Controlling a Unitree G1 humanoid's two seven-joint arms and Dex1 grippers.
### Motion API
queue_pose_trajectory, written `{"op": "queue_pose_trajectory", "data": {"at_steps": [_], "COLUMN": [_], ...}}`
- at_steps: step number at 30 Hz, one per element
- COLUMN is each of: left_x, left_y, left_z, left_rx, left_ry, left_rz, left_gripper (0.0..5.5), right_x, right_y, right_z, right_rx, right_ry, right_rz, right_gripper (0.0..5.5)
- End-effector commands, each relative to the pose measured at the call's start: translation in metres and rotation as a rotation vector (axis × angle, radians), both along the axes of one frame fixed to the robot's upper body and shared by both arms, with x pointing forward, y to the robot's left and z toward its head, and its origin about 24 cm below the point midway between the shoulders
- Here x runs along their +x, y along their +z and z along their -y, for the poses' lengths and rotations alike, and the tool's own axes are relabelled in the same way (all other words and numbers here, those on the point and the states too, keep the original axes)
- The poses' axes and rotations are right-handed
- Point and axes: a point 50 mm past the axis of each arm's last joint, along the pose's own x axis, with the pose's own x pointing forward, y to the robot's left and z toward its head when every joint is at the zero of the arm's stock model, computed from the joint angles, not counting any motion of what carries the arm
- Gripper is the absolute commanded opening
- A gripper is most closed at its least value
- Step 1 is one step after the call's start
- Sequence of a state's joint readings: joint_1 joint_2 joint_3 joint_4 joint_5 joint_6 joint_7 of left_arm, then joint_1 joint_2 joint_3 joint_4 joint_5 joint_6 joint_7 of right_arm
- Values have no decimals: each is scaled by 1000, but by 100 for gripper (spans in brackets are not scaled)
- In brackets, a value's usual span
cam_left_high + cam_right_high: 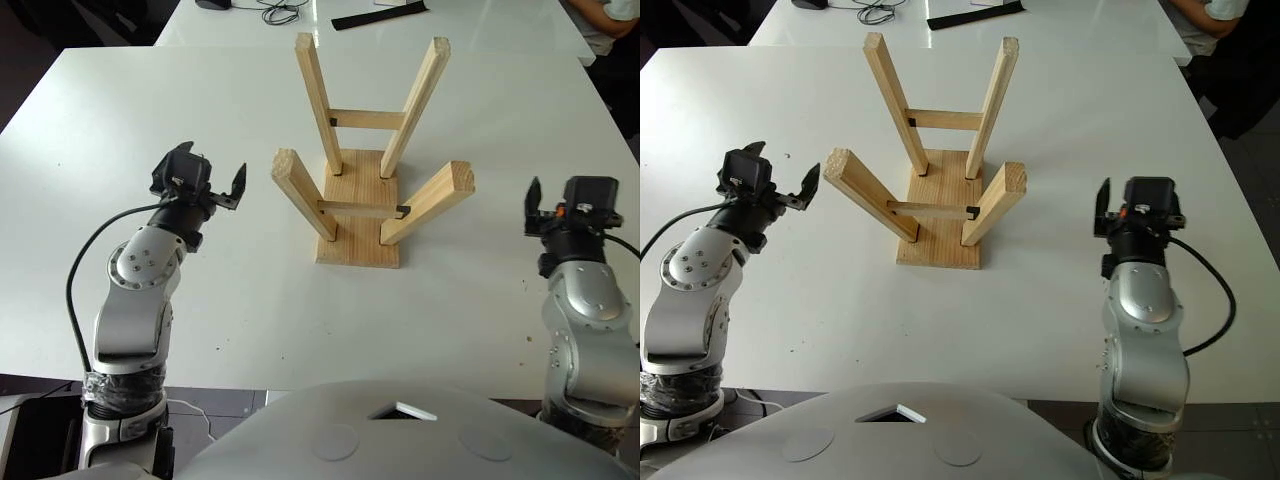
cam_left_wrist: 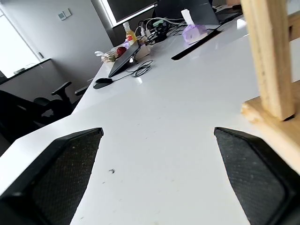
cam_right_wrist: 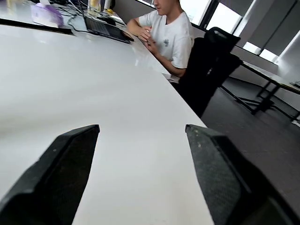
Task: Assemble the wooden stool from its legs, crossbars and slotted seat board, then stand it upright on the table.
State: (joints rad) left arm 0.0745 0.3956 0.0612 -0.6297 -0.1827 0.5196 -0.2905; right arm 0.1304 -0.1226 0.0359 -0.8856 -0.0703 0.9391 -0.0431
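Left eye view: left end effector (image 1: 212, 170) (splayed) beside upturned stool (image 1: 358, 185)

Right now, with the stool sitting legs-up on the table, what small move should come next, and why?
Probably bring the open left gripper to the near left leg and close on it, to begin turning the stool over. The seat board lies flat on the table, four legs up, both crossbars seated, so assembly looks done; the right gripper is also open, both apart from it.
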Motion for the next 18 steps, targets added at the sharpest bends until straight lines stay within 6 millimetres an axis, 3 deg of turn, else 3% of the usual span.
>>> {"op": "queue_pose_trajectory", "data": {"at_steps": [1, 4, 13, 18], "left_x": [-12, -10, -23, -23], "left_y": [38, 36, -26, -38], "left_z": [70, 81, 49, 38], "left_rx": [-220, -203, 3, 39], "left_ry": [-350, -388, -310, -330], "left_rz": [61, 23, -168, -165], "left_gripper": [440, 440, 440, 440], "right_x": [20, 22, 15, -8], "right_y": [35, 30, -33, -62], "right_z": [-88, -83, -16, 24], "right_rx": [256, 226, 17, -134], "right_ry": [344, 317, 166, 235], "right_rz": [67, 23, -189, -350], "right_gripper": [341, 341, 341, 341]}}
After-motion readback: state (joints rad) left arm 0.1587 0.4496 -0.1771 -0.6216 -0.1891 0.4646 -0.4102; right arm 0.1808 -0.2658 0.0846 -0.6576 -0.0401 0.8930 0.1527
